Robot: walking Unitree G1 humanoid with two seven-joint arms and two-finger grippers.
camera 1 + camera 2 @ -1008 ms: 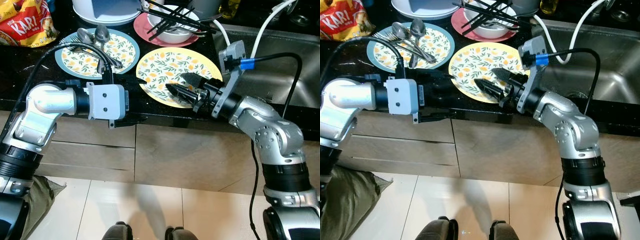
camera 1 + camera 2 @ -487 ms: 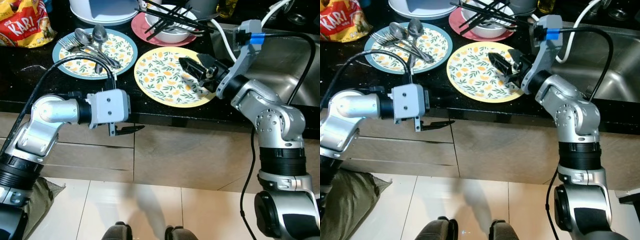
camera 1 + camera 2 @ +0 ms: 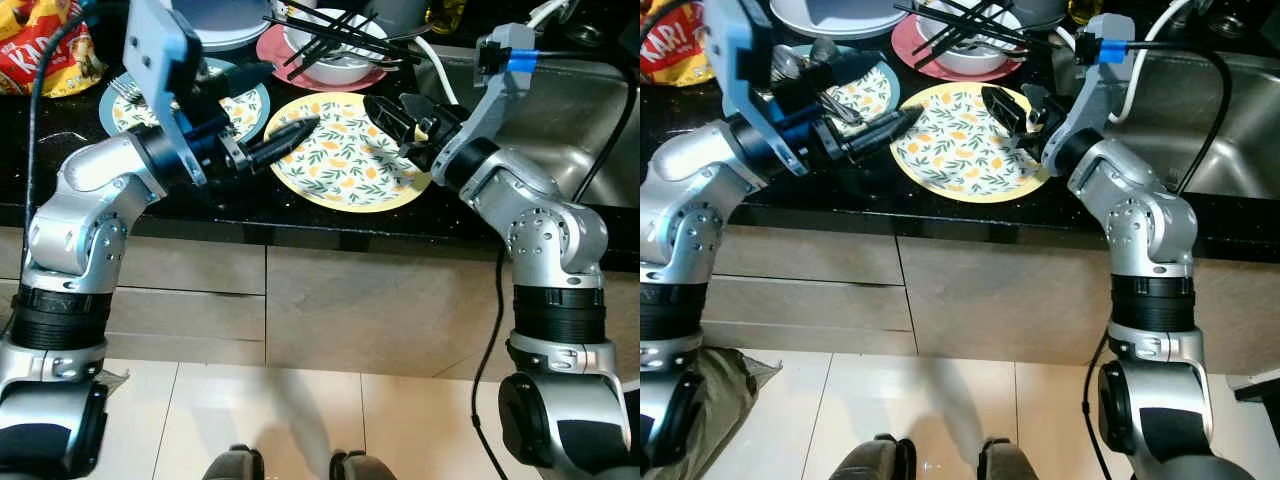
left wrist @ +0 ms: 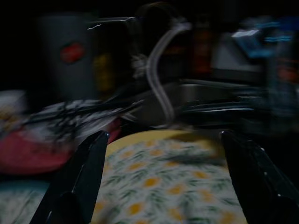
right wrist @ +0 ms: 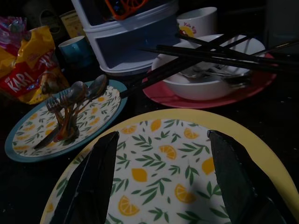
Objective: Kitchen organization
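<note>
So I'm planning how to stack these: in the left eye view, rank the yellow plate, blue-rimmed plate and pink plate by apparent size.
1. Yellow plate, largest.
2. Blue-rimmed plate, partly hidden by the left arm.
3. Pink plate, smallest showing, but farther off and partly covered, so unsure.

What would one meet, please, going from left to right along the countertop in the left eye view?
Snack bag → blue-rimmed plate with cutlery, behind the left gripper → yellow-rimmed plate → right gripper → sink.
</note>
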